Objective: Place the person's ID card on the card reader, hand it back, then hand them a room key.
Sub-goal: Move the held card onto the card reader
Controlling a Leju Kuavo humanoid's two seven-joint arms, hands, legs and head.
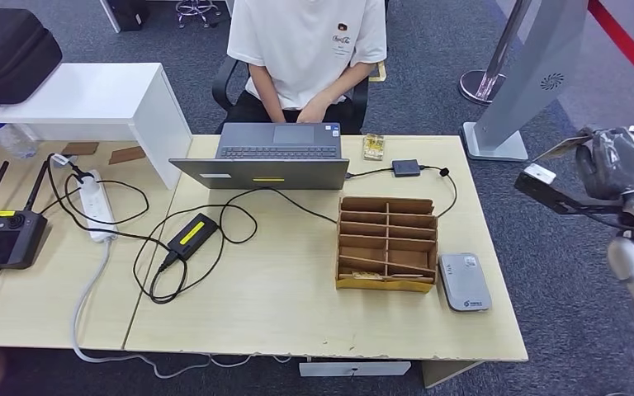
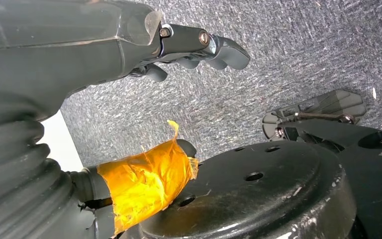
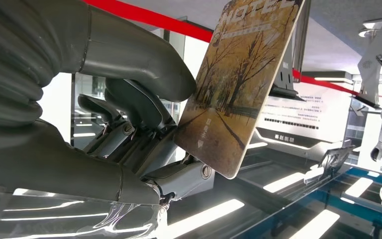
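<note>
My right hand [image 3: 139, 114] pinches a room key card [image 3: 238, 84] between thumb and fingers; the card shows an autumn tree avenue and the word HOTEL. In the head view that right hand [image 1: 623, 161] is raised off the table's right end, with the card's edge [image 1: 563, 148] pointing toward the table. The grey card reader [image 1: 465, 281] lies on the table beside a cardboard card organizer [image 1: 386, 243]. A person in a white shirt [image 1: 305, 41] sits behind the laptop [image 1: 272, 157], hands in their lap. My left hand [image 2: 199, 47] hangs over grey carpet, fingers loosely bent, holding nothing.
A black power brick [image 1: 191, 233] and looping cables lie left of the organizer. A small adapter [image 1: 405, 167] and a yellow packet [image 1: 373, 146] sit by the laptop. On the adjoining left table are a power strip [image 1: 96, 206] and a remote controller [image 1: 0, 231]. A grey kiosk base [image 1: 495, 140] stands on the right.
</note>
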